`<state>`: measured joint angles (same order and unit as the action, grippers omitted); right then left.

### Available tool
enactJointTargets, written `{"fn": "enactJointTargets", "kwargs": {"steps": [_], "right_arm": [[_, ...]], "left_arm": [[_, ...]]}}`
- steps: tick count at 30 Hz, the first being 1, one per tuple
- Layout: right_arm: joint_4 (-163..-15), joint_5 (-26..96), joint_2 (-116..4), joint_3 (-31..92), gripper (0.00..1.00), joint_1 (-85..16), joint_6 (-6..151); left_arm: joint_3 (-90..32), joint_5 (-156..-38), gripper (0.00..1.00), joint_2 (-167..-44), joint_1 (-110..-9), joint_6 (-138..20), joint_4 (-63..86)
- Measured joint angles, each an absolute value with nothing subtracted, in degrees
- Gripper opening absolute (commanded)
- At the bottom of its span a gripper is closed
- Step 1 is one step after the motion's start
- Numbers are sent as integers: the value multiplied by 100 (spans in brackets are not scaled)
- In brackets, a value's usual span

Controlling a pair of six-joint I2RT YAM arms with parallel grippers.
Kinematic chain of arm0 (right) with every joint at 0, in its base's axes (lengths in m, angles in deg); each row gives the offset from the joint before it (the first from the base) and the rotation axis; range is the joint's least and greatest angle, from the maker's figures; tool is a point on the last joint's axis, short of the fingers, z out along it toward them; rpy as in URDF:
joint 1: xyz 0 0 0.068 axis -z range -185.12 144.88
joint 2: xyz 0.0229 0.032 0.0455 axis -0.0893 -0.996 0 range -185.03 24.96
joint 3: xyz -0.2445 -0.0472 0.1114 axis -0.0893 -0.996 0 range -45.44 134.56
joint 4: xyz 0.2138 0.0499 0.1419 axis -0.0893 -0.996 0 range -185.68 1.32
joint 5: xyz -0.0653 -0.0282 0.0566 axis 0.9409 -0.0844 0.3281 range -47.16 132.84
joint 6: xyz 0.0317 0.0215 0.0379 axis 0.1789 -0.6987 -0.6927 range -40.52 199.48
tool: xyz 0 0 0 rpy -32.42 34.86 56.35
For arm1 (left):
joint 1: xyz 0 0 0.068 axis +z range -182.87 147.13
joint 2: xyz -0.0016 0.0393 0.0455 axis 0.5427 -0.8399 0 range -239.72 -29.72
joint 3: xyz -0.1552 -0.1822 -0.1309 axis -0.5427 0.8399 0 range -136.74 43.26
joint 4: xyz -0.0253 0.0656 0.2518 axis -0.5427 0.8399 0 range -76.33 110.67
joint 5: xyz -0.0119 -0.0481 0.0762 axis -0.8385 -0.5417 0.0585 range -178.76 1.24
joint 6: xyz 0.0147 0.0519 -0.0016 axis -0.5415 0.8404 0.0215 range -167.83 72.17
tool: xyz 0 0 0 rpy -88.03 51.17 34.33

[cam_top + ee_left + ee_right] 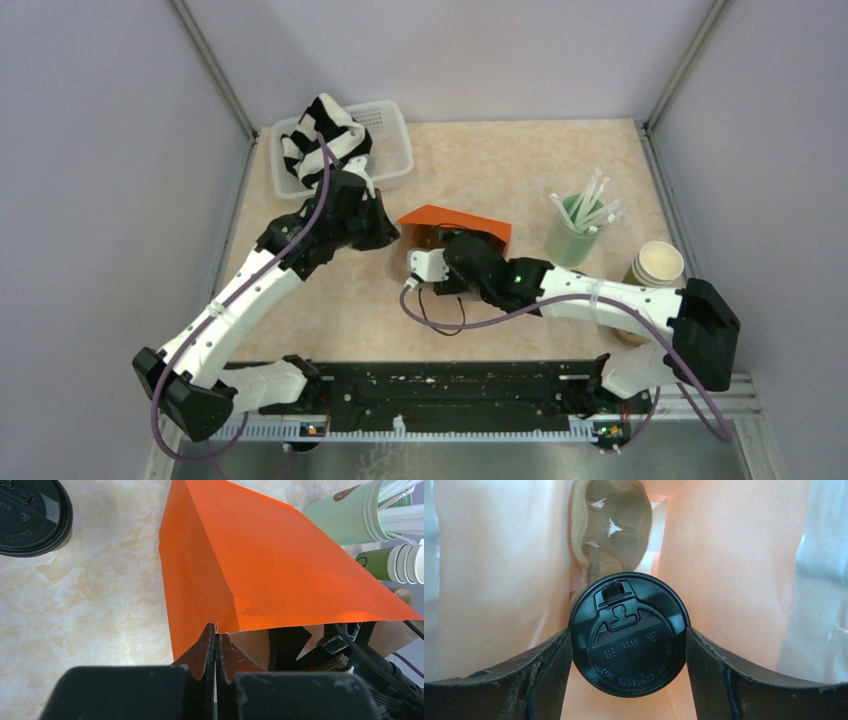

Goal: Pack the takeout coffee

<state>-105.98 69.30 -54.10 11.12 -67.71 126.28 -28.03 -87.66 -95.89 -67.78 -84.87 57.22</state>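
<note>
Mid-pack: your left gripper [216, 630] pinches the orange bag [280, 565] open at its rim, your right gripper [629, 647] clamps the lidded coffee cup [628, 625] inside it above the pulp carrier [611, 525], the second lidded cup [30, 515] sits outside on the table [100, 605]; next, probably seat the held one in a pocket, then let go.

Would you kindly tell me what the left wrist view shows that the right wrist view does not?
Only left wrist: the left tool pinching the rim of the orange bag from outside, a lidded cup standing on the table, the straw tumbler. Only right wrist: the right tool gripping a second lidded cup inside the bag, a pulp carrier beyond it. Both: the orange bag.
</note>
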Motion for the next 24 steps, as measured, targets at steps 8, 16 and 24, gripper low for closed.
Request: {"fn": "enactJointTargets", "kwargs": {"steps": [8, 16, 24], "right_arm": [[-10362, 6860, -5391, 1081, 49, -6771, 12206], [-10078, 6193, -5113, 1081, 49, -6819, 11518], [-10071, 5645, -4956, 1085, 48, -7027, 11282]], "left_arm": [[-2798, -8834, 0, -9587, -6778, -8478, 5689], [-2420, -8965, 0, -9388, -6778, -8349, 5267], [-2210, -8960, 0, -9222, -6778, -8172, 5001]]}}
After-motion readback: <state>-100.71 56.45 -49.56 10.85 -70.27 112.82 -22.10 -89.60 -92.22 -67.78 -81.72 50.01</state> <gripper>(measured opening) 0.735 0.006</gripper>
